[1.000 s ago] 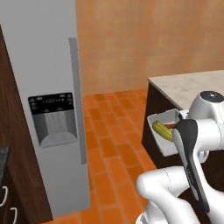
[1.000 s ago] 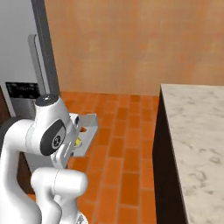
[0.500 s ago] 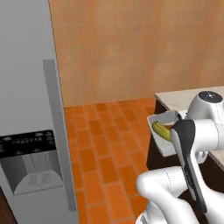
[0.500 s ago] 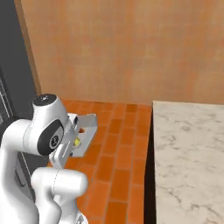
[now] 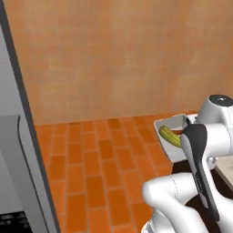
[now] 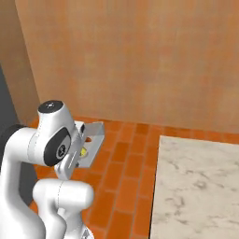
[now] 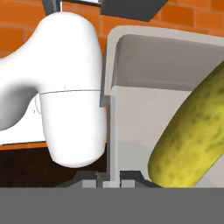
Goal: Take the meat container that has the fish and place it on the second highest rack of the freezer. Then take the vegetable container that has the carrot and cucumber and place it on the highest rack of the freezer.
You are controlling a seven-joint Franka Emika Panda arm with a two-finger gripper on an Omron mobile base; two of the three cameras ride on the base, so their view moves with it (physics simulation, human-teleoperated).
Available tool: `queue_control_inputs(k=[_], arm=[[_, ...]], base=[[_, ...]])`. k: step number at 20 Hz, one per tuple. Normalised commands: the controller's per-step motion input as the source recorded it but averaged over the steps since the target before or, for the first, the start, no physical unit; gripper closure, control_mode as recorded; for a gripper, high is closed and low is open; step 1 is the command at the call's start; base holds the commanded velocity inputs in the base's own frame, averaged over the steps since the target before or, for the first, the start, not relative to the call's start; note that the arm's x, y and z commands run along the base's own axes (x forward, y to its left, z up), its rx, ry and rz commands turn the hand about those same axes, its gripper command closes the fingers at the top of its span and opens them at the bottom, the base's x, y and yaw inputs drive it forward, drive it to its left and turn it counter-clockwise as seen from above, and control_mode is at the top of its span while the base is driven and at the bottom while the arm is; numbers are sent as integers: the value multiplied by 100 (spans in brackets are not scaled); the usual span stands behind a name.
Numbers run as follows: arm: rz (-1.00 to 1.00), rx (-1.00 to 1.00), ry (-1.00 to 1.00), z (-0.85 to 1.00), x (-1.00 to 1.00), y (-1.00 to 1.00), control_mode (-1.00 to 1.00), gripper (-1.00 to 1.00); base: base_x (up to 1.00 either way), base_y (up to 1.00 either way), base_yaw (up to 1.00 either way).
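Orange brick floor (image 5: 100, 182), tan wall (image 6: 140, 60), marble counter (image 6: 196, 186); gripper (image 7: 109, 177) clamped on vegetable container (image 7: 144, 87) wall, cucumber (image 7: 192, 135) inside.

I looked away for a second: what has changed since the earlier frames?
The base has turned: the fridge slid toward the left edge of the left base view, and the wall takes up more of both base views. The gripper stayed shut on the container, with the cucumber inside, held in the same place by the arm.
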Motion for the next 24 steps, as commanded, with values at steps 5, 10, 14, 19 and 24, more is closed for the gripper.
queue_control_inputs(k=[5,10,14,19,24], arm=[[0,0,0,0,0,0,100,100],[0,0,0,0,0,0,100,100],[0,0,0,0,0,0,100,100],[0,0,0,0,0,0,100,100],[0,0,0,0,0,0,100,100]], base=[[100,0,32],[100,-9,73],[98,-23,83],[49,-11,94],[4,-5,100]])
